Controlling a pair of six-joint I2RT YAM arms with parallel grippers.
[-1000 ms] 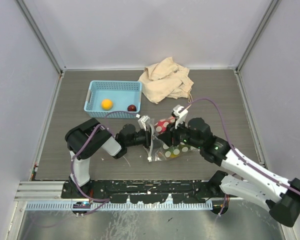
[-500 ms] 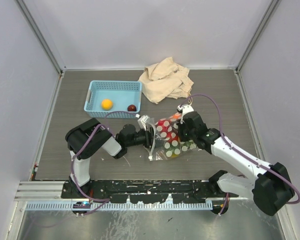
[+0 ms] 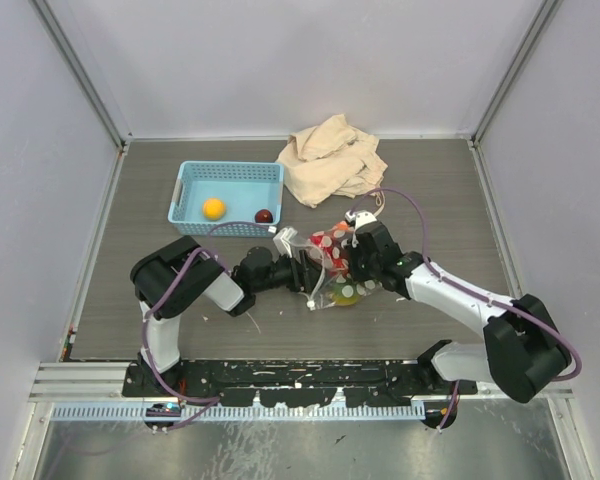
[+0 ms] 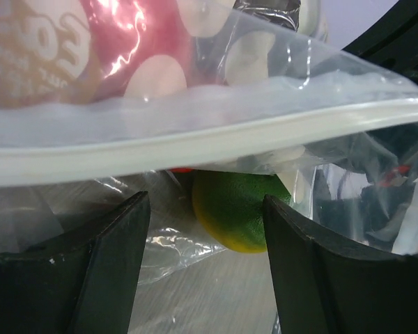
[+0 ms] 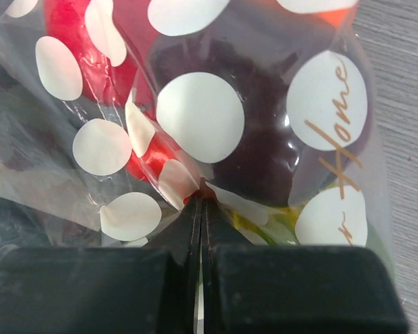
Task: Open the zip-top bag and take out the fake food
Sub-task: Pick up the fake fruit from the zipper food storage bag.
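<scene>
Right wrist view: the right pincer [image 5: 200,202] is pinched tight on a fold of the zip-top bag [image 5: 216,118], with dotted film bunched at its tips. On the left wrist, the left pincer [image 4: 203,203] stands wide apart, gripping nothing, and the white zip strip [image 4: 195,149] crosses just above its fingers. The fake food [image 4: 240,212] sits inside the bag, mid-table [image 3: 430,190] between both arms.

zip-top bag [image 4: 209,139] cropped L+R, fake food [image 4: 238,217] part. hidden behind it
</scene>
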